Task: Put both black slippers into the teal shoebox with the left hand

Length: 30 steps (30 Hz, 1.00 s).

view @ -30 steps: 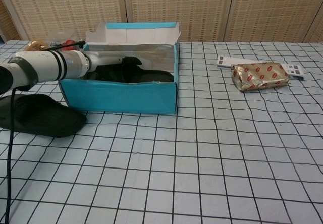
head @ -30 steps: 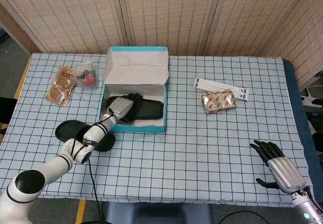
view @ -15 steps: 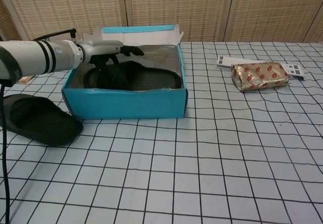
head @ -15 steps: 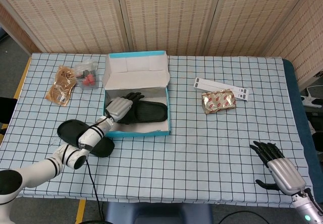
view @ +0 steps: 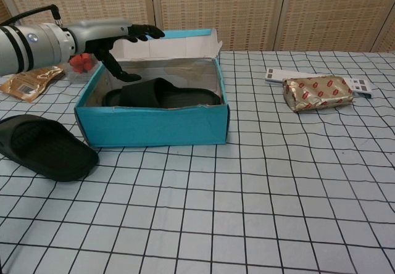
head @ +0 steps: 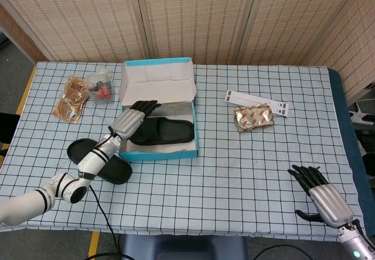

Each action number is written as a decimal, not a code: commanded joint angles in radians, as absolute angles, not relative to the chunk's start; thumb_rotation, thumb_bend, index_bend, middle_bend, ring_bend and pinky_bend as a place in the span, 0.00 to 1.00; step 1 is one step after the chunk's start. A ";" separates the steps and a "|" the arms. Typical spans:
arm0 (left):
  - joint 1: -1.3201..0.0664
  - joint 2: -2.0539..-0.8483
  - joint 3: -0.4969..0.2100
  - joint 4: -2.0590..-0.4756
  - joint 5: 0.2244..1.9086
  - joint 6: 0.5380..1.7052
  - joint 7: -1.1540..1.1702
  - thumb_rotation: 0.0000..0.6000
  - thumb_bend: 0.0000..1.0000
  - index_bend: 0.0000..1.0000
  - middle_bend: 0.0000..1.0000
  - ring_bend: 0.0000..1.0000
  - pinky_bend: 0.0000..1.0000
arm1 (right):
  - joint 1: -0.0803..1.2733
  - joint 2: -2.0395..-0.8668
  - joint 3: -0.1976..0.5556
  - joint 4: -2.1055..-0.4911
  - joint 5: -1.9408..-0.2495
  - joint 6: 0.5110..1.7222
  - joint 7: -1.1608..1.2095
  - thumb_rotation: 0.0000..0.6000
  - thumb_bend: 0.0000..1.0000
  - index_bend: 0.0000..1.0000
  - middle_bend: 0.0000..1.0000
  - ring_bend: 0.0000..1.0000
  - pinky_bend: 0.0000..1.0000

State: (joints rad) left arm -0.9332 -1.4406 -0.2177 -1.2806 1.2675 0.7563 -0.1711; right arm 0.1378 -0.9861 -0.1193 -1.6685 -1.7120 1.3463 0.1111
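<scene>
One black slipper (head: 163, 131) (view: 159, 95) lies flat inside the teal shoebox (head: 170, 151) (view: 154, 127), whose lid stands open at the back. My left hand (head: 130, 118) (view: 114, 35) hovers above the box's left end, open and empty, fingers spread. The other black slipper (head: 98, 159) (view: 44, 155) lies on the table left of the box, under my left forearm. My right hand (head: 321, 195) rests open near the table's front right corner, far from the box.
A snack packet (head: 71, 98) (view: 29, 81) and a clear bag of red items (head: 101, 86) lie behind and left of the box. A foil packet (head: 253, 117) (view: 317, 92) and a white strip (head: 257, 102) sit to the right. A cable hangs off my left arm.
My left hand let go of the slipper in the box and rose out of it, drawing back to the left. The box shifted slightly. The right hand stayed put.
</scene>
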 commanded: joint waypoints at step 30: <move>-0.568 -1.169 0.073 -1.449 1.348 0.871 -0.050 1.00 0.30 0.00 0.00 0.00 0.00 | 0.124 -0.973 -0.139 -1.669 -1.770 1.397 0.138 1.00 0.07 0.00 0.00 0.00 0.00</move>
State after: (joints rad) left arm -0.5705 -1.1620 0.0700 -1.4533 1.3421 0.8737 -0.0518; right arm 0.1242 -0.9725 -0.1387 -1.6692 -1.7696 1.3968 0.1377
